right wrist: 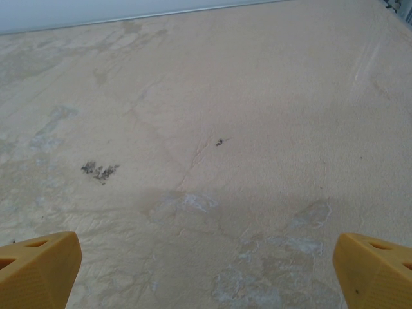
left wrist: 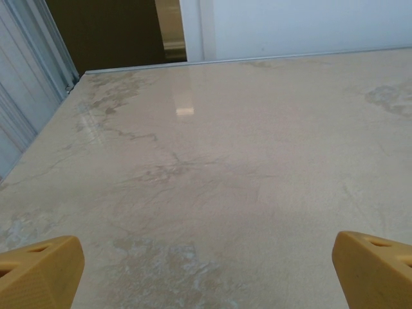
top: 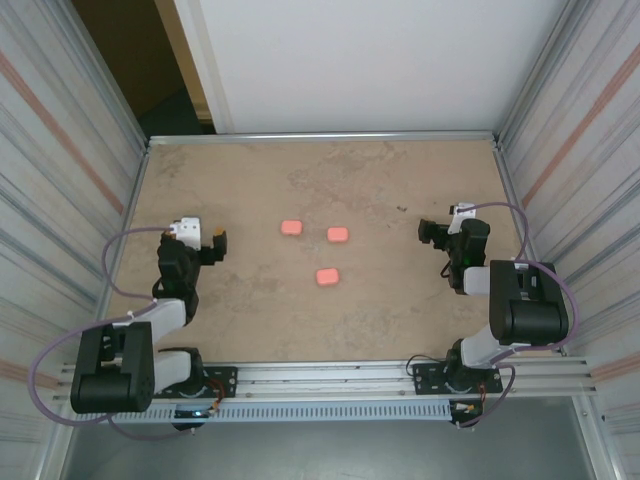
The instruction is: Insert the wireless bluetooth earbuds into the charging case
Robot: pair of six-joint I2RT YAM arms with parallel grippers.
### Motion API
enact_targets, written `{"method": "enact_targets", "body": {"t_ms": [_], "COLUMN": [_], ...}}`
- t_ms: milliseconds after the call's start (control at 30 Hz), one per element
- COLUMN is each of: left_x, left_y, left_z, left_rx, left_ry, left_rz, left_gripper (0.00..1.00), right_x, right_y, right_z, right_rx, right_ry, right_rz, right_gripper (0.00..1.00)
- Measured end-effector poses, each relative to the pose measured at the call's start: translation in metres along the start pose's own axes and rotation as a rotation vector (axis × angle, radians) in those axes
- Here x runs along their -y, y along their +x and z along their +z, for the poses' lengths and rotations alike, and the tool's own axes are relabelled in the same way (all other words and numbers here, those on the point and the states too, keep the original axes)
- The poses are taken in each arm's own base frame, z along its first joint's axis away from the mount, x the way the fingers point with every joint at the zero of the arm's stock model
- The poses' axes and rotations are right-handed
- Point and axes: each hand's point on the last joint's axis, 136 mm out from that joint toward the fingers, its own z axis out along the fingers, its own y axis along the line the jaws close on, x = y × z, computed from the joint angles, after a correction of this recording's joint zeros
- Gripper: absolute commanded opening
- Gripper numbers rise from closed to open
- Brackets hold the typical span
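both jaws wide, empty — left gripper (top: 216, 242) at 9 o'clock of the table (top: 400, 300), right gripper (top: 430, 234) at 3. three pink charging cases (top: 338, 234) sit mid-table between them, apart; earbuds too small to make out. prob. best: pick the nearest case, come in low n slow, square on — top looks glossy, slippery. corrugated metal walls (top: 60, 150) each side, white panel (top: 360, 60) at 12.

The table (top: 400, 200) was a mottled beige slab, glossy enough to catch a pale glare (left wrist: 185, 111) near its far edge. 2 ribbed metal walls (top: 60, 150) flanked it; a white panel (top: 370, 60) stood behind, beside a dark opening (top: 130, 50) at the far left.
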Motion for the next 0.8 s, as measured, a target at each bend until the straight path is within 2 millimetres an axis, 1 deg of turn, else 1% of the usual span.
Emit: {"method": "enact_targets", "body": {"t_ms": [167,400,467,533,600,667,733,800], "left_x": [0.004,0.015,0.017,0.017,0.017,0.017,0.017,0.017], "left_y": [0.001,0.031,0.036,0.038,0.034,0.028,0.015,0.004], "left_z": [0.006,0.022,0.024,0.025,0.027,0.035,0.047,0.053], "left_rx": [0.012,-0.028,-0.034,-0.04,-0.037,-0.051,-0.049,-0.036], "left_ry": [0.024,0.07,0.078,0.079,0.079,0.083,0.088,0.087], "left_rz": [-0.026,-0.036,-0.037,-0.04,-0.04,-0.04,-0.039,-0.039], "left_gripper": [0.99,0.99,0.99,0.99,0.99,0.99,0.99,0.99], "right_x": [-0.002,-0.002,-0.002,-0.002,-0.002,-0.002,-0.002,-0.002], "right_y": [0.0,0.0,0.0,0.0,0.0,0.0,0.0,0.0], "right_z": [0.0,0.0,0.0,0.0,0.0,0.0,0.0,0.0], "right_rx": [0.0,0.0,0.0,0.0,0.0,0.0,0.0,0.0], "right_ry": [-0.003,-0.002,-0.002,-0.003,-0.002,-0.002,-0.002,-0.002], "right_rz": [-0.002,-0.002,-0.002,-0.003,-0.002,-0.002,-0.002,-0.002], "right_gripper": [0.99,0.99,0.99,0.99,0.99,0.99,0.99,0.99]}}
